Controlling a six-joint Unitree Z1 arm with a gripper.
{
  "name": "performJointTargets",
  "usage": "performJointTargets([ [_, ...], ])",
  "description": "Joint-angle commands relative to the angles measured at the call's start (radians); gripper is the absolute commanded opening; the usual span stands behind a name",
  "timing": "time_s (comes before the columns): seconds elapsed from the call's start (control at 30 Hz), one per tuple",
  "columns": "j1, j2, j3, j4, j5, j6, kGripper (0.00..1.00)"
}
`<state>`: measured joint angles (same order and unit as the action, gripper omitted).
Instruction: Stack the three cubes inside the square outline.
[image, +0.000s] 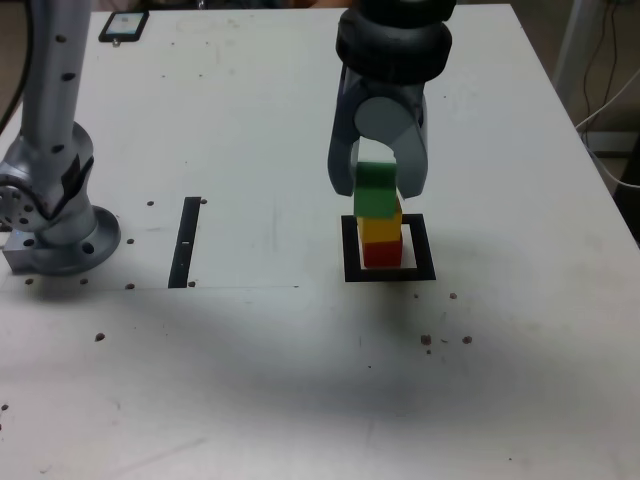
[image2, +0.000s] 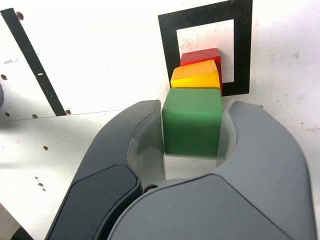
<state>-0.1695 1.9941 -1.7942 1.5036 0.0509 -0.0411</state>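
The three cubes stand in one stack inside the square outline (image: 351, 248) (image2: 168, 50): red cube (image: 381, 255) (image2: 201, 55) at the bottom, yellow cube (image: 380, 229) (image2: 196, 78) in the middle, green cube (image: 375, 192) (image2: 192, 127) on top. My gripper (image: 379, 186) (image2: 195, 112) comes down from above with one jaw on each side of the green cube. In the wrist view the jaws' inner edges are blurred and hug the cube closely. I cannot tell whether they still press on it.
A thin black strip (image: 187, 240) (image2: 35, 65) lies on the white table, toward the exterior view's left. The arm's base (image: 55, 225) stands at that view's left edge. A phone (image: 123, 25) lies at the far left corner. Small holes dot the tabletop.
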Motion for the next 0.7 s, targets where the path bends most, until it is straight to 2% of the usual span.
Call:
performJointTargets([
  [0.0, 0.004, 0.007, 0.001, -0.006, -0.001, 0.006, 0.88],
  [0.13, 0.012, 0.002, 0.008, -0.008, 0.011, 0.012, 0.99],
  [0.37, 0.031, -0.059, 0.041, -0.020, 0.031, 0.025, 0.99],
  [0.53, 0.034, -0.199, 0.109, -0.028, 0.054, 0.046, 0.99],
  [0.67, 0.039, -0.344, 0.213, -0.024, 0.052, 0.066, 0.99],
])
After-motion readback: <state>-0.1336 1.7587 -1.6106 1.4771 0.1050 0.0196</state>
